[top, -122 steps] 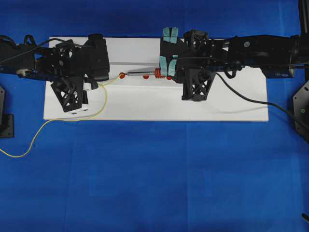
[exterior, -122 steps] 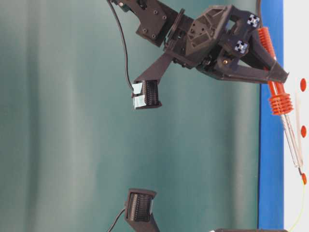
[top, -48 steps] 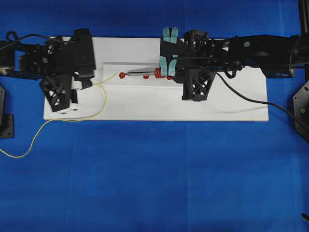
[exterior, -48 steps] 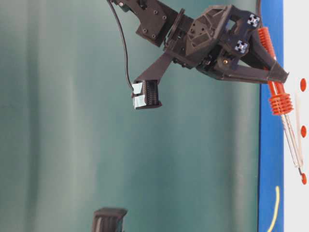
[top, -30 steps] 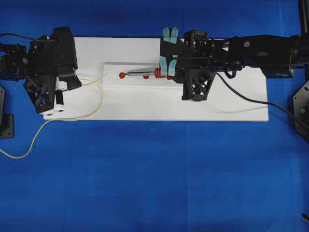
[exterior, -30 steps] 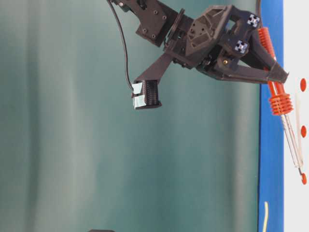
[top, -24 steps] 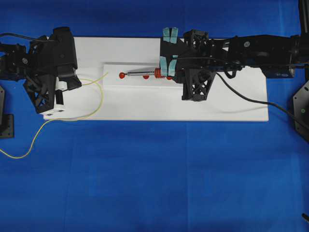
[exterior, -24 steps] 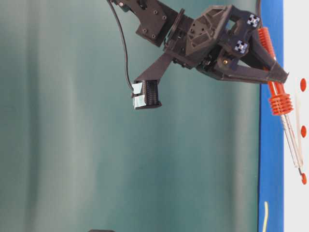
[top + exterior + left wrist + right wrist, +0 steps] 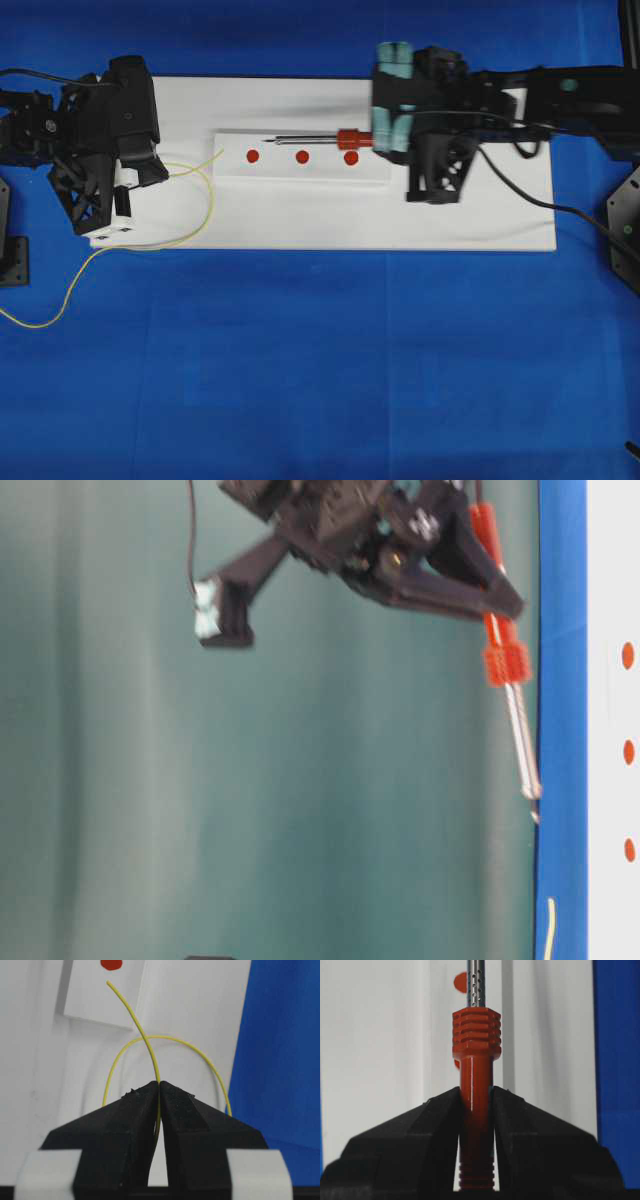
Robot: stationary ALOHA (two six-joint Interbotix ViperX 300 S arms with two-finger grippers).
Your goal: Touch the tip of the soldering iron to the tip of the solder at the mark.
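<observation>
The soldering iron point(image 9: 345, 137) has a red ribbed handle and a silver shaft. My right gripper point(image 9: 385, 138) is shut on its handle point(image 9: 476, 1040). It hangs above the board in the table-level view, with its tip point(image 9: 535, 810) clear of the surface. From above, the tip point(image 9: 277, 141) sits over the strip, between the left mark point(image 9: 253, 156) and the middle mark. My left gripper point(image 9: 159, 1084) is shut on the thin yellow solder point(image 9: 142, 1035). The solder's tip point(image 9: 222, 152) stops just left of the left mark point(image 9: 111, 964).
Three red marks sit in a row on a raised white strip point(image 9: 300, 170), which lies on a white board point(image 9: 320, 215) over blue cloth. The solder trails off the board's left front corner point(image 9: 60, 290). The iron's black cord point(image 9: 560, 205) runs off to the right.
My right gripper has lifted the iron off the left mark and carried it right and back. The left gripper drew the solder leftward a second ago and has held still since.
</observation>
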